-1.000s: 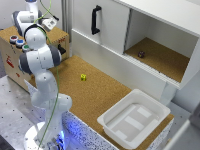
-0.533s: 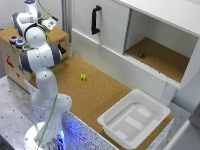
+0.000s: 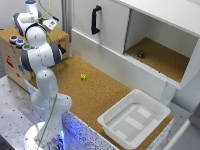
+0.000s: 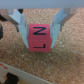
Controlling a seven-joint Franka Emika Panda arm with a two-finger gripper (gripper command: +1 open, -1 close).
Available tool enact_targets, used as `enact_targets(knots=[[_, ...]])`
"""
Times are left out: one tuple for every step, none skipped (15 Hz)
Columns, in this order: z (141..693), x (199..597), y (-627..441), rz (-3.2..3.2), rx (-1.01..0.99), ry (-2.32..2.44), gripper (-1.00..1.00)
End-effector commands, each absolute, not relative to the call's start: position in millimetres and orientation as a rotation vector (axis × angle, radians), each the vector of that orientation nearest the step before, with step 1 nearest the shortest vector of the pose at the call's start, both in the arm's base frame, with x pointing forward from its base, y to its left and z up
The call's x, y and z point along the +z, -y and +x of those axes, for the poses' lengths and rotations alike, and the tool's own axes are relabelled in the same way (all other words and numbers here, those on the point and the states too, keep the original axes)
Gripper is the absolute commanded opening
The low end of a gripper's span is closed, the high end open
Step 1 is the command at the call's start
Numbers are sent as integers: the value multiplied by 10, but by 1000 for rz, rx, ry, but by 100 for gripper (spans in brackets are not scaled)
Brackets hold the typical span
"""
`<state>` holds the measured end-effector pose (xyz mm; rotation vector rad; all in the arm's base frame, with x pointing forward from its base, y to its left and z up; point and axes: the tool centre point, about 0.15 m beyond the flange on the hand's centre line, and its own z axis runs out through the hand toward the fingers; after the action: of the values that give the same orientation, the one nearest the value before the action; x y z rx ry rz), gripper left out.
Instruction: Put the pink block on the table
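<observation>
Between the claw's fingers: the pink block (image 4: 40, 37), black letters on its face, rests on cork surface.
Claw (image 4: 41, 31): closing on the pink block, one finger on each side face.
Where it rests: seemingly on the cork-topped wooden box (image 3: 59, 35), at the exterior view's left, not the table (image 3: 100, 95).
Step in hand: grip and lift the block, then carry it to bare table, likely near the yellow cube (image 3: 83, 77).
Doing it well: keep the block level, lower until it touches, then release.
</observation>
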<state>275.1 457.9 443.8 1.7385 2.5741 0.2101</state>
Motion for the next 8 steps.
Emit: enact_targets(knots=[[3158, 4760, -4459, 1864, 29, -2538, -100], [3223, 4729, -4332, 1950, 43, -2483, -100], [3256, 4708, -4199, 2010, 49, -2424, -100], [3287, 4690, -4019, 2099, 49, -2348, -100], [3296, 4656, -3787, 2211, 46, -2241, -100], [3278, 4631, -3573, 2313, 44, -2137, -100], [3231, 4592, -3336, 2399, 37, -2030, -100], [3172, 4552, -3117, 2476, 20, -1937, -100]])
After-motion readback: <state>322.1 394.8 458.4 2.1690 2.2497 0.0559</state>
